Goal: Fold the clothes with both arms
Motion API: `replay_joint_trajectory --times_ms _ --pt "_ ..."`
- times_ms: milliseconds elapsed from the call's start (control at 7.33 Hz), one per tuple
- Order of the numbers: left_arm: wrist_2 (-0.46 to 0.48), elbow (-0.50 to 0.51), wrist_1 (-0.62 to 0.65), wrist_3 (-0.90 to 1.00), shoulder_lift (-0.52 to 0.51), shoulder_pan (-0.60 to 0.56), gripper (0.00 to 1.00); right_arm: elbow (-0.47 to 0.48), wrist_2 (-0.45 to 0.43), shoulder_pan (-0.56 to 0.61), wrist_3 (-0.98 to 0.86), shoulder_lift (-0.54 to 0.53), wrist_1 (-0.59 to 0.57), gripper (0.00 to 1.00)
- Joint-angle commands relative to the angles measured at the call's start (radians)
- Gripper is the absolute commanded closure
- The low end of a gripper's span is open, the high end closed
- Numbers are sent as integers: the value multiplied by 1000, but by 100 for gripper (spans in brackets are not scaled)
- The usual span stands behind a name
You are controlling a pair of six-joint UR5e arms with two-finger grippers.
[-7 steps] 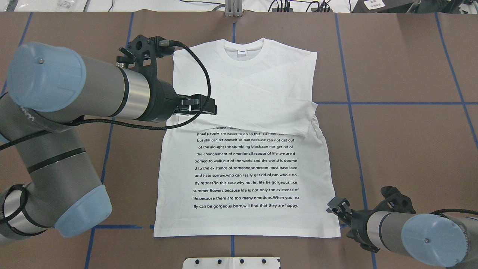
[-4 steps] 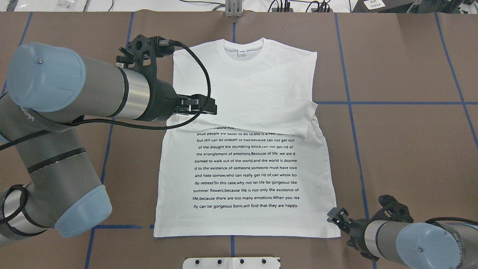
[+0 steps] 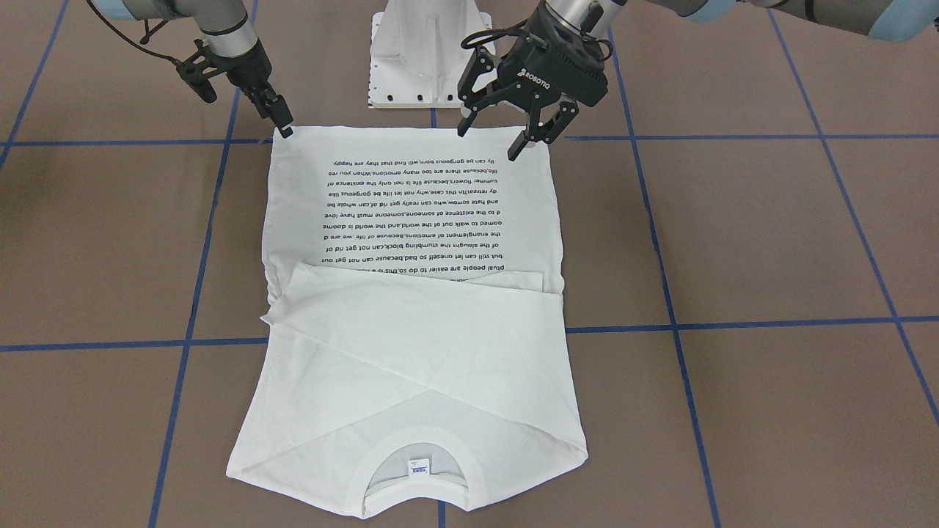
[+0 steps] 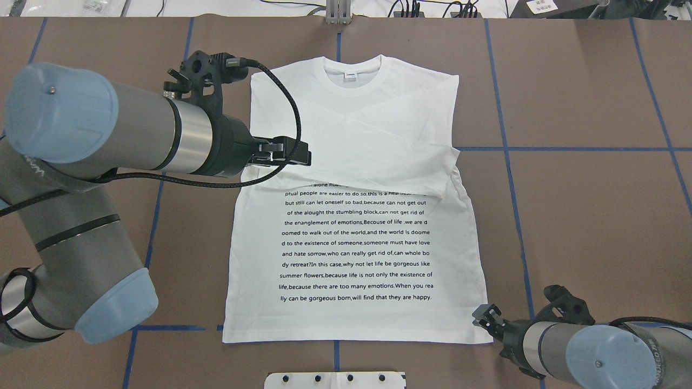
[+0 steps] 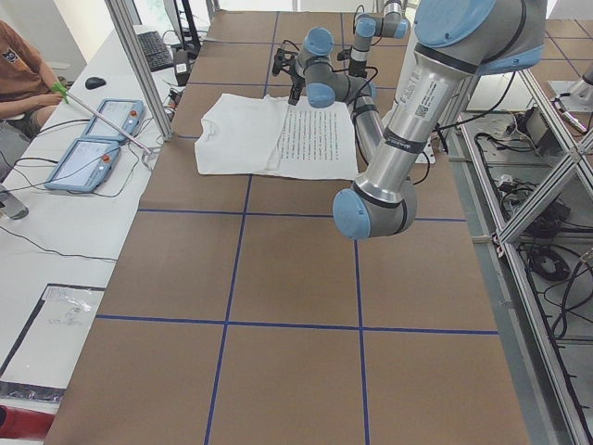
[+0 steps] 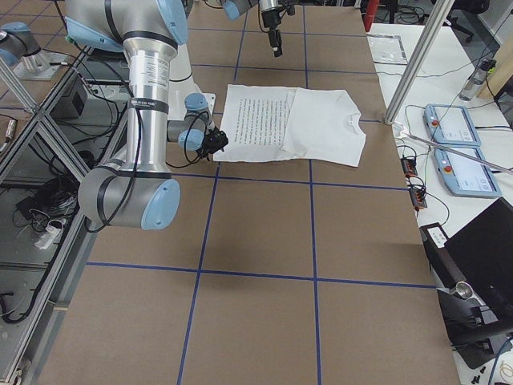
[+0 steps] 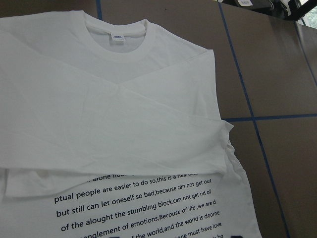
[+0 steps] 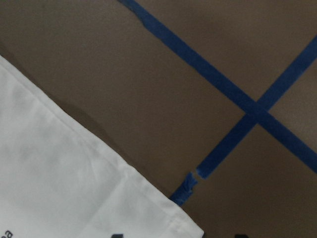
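Observation:
The white long-sleeved T-shirt (image 4: pixel 351 243) lies flat on the brown table, collar (image 4: pixel 351 73) away from the robot. Both sleeves are folded across the chest above the block of black text (image 3: pixel 418 213). My left gripper (image 3: pixel 488 144) hangs open and empty above the shirt; in the overhead view the left gripper (image 4: pixel 300 153) sits over the folded sleeves. My right gripper (image 3: pixel 282 130) is low at the hem corner on my right side, and shows in the overhead view as the right gripper (image 4: pixel 481 315). Its wrist view shows that hem corner (image 8: pixel 193 228) between two dark fingertips that stand apart.
The white pedestal base (image 3: pixel 425 51) stands just behind the hem. Blue tape lines (image 4: pixel 567 148) grid the brown table. Two tablets (image 5: pixel 93 139) and a seated person (image 5: pixel 18 74) are at the far side bench, beside an aluminium post (image 5: pixel 139 65).
The right gripper has come down and back toward the robot, closing on the hem corner. The left arm shifted slightly to the left; the shirt has not moved.

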Motion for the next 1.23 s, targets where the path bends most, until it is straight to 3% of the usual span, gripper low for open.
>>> replay_joint_trajectory --times_ms 0,273,545,1091 --pt "0 -4 -7 2 8 -1 20 -11 1 -1 0 7 0 24" --pt "0 -4 -10 2 10 1 20 -17 1 -3 0 9 0 24" --pt "0 -4 -13 2 21 1 20 -18 2 -3 0 8 0 32" --pt "0 -2 -76 1 57 1 20 -18 2 -7 0 15 -2 38"
